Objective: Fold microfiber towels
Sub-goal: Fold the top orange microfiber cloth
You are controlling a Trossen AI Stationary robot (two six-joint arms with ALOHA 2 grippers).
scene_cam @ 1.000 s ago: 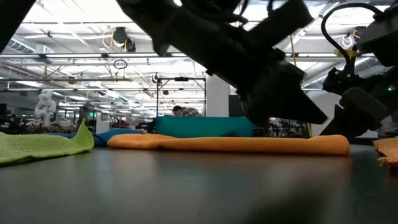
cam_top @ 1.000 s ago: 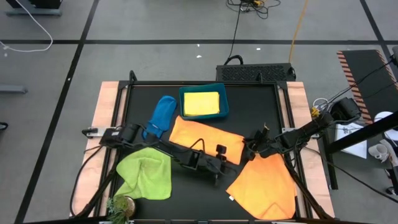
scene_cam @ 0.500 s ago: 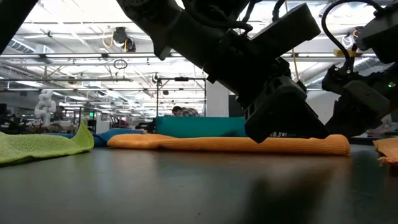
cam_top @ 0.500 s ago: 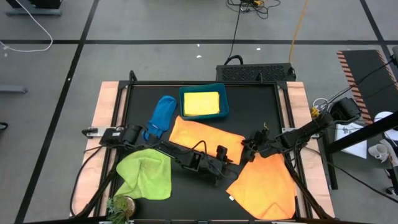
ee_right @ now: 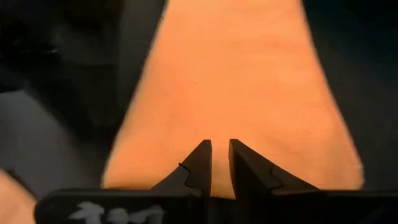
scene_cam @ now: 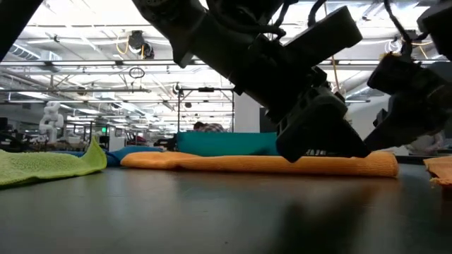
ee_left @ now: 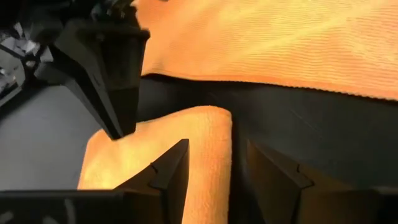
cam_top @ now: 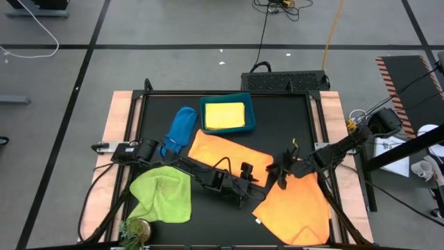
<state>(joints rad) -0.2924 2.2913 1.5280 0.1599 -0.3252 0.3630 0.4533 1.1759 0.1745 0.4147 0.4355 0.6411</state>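
The folded orange towel (cam_top: 229, 154) is lying just in front of the teal bin (cam_top: 227, 114). Beside its near right corner, the left gripper (cam_top: 258, 179) is hovering with fingers spread, while the right gripper (cam_top: 282, 173) is holding nearly pressed together over the right end of the same towel (cam_top: 295, 205).

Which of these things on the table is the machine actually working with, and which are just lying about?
Part of the job:
- orange towel near the arms
- second orange towel
- green towel
- blue towel
- yellow towel
- left end effector
- right end effector

Just lying about:
- teal bin holding the yellow towel
- small plant
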